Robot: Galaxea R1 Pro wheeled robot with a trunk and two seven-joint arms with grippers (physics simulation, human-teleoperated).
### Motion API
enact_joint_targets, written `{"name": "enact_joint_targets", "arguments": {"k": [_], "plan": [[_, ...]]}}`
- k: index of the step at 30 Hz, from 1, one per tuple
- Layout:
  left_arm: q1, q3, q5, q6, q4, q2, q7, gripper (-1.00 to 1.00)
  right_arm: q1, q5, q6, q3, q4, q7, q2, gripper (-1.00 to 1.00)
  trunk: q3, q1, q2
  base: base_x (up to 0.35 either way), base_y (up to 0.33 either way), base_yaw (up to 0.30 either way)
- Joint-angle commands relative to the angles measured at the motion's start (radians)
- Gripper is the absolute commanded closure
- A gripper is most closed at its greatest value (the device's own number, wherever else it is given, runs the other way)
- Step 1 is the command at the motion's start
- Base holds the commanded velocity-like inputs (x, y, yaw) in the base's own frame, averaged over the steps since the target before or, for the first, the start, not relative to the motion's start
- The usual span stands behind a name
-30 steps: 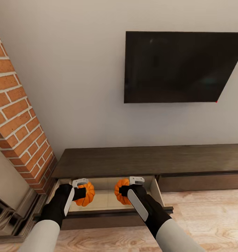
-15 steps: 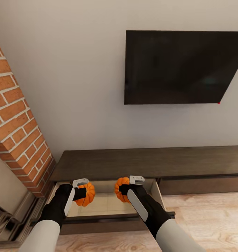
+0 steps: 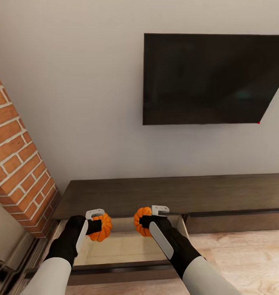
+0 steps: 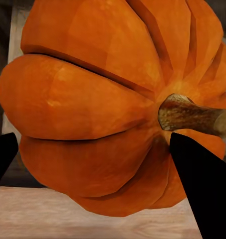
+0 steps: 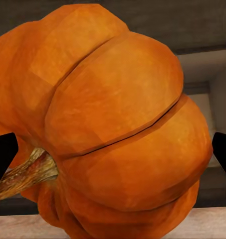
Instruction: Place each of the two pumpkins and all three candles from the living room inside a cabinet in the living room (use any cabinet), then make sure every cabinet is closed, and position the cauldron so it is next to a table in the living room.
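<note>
While both arms reached over the open drawer (image 3: 123, 248) of the cabinet (image 3: 172, 192), each gripper carried one of the two pumpkins. The left gripper (image 3: 99, 225) had its fingers (image 4: 200, 186) closed against the sides of the left pumpkin (image 3: 101, 227), whose stem pointed sideways across the left wrist view. The right gripper (image 3: 144, 221) likewise clamped the right pumpkin (image 3: 141, 221), its dark fingers (image 5: 3, 159) pressing at opposite flanks. In the head view both pumpkins hung above the drawer's pale beige floor, toward its rear edge and overlapping the front lip of the cabinet top, the left one nearer the drawer's left wall, the right one nearer its right wall.

The main risk was probably a release from too high. The pumpkins were round and ribbed, so a drop onto the smooth liner could send them rolling toward the drawer's front edge or knocking into each other. Height above the liner could not be judged well from these views. A second hazard lay in the cabinet top's overhang: lowering either arm carelessly might catch a wrist or pumpkin against that front lip. The right arm also ran close above the drawer's right wall and front rail, so a descent there could press on the rail and nudge the drawer. Opening both grippers at once would double the chance of a collision between the two fruits. The brick fireplace (image 3: 16, 164) stood just left of the cabinet's left end, leaving the left elbow little room.
</note>
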Motion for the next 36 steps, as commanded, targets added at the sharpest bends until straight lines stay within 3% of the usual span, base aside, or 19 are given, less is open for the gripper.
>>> {"name": "enact_joint_targets", "arguments": {"k": [1, 21, 36], "plan": [[0.000, 0.000, 0.002, 0.000, 0.000, 0.000, 0.002, 1.00, 0.000, 0.001, 0.001, 0.000, 0.000, 0.000, 0.000, 1.00, 0.000, 0.000, 0.000, 0.007, -0.210, -0.188], [0.000, 0.000, 0.002, 0.001, 0.000, 0.003, 0.002, 1.00, 0.000, 0.003, -0.001, 0.005, 0.000, -0.001, 0.000, 1.00, 0.000, 0.000, 0.000, 0.019, 0.006, -0.048], [0.000, 0.001, 0.003, 0.003, 0.000, 0.003, 0.002, 1.00, 0.000, 0.004, -0.014, 0.006, 0.001, -0.001, 0.000, 1.00, 0.000, 0.000, 0.000, 0.225, 0.000, 0.000]]}}
